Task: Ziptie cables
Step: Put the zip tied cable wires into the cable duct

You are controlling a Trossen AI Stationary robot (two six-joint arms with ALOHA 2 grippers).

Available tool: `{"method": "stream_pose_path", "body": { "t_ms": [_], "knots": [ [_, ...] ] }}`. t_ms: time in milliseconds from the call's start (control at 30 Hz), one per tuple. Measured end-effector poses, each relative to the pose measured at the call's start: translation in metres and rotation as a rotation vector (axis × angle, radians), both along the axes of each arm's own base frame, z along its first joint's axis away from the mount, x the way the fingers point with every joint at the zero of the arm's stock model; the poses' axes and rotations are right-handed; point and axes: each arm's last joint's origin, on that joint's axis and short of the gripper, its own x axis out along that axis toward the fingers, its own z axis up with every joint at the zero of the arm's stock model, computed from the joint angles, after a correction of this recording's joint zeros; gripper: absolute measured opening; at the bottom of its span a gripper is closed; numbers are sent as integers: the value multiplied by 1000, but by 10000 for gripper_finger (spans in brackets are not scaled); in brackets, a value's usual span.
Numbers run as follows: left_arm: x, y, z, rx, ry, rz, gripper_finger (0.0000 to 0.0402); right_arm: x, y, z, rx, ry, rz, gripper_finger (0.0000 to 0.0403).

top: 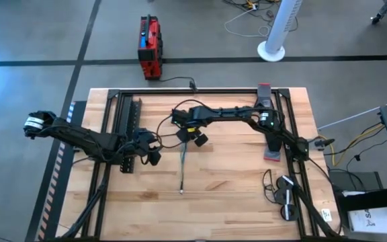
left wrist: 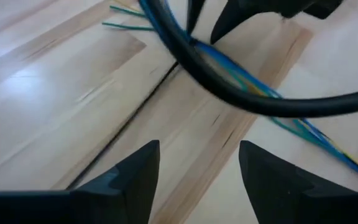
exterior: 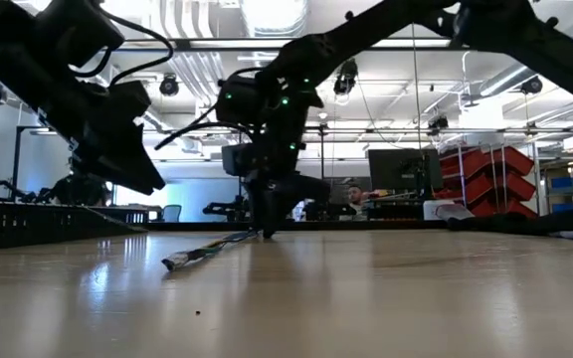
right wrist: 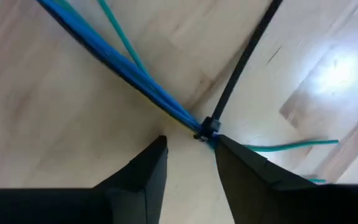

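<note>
right hand open just above the zip-tied cables; left hand open nearby.

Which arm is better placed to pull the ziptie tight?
Probably right. The right gripper sits open directly at the ziptie's head on the cables; the left gripper is open, farther back.

A: What's around the wooden table?

B: A grey concrete floor crossed by dark lines. A red case sits on it just beyond the table's far edge, and a white fan base stands further right.

A: And looking level across?

B: An open workshop: ceiling lights glaring overhead, a dark monitor, red storage bins at the right, and a person seated far back
</note>
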Motion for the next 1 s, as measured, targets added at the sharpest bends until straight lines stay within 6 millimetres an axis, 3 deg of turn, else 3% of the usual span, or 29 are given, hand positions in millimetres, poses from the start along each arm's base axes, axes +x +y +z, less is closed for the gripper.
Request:
{"method": "stream_pose_path", "body": {
  "t_ms": [200,433,767,1000],
  "knots": [
    [1,-1,-3,-15,11,-2,192,11,-6,7,-48,-92,63,159],
    [0,-1,-4,-28,16,-2,185,3,-10,-7,-19,-61,131,160],
    [-1,2,-1,43,-8,75,160,1,-5,-8,13,-33,113,83],
    [-8,4,16,113,75,125,133,5,7,-8,156,-82,-2,7]
  ]
}}
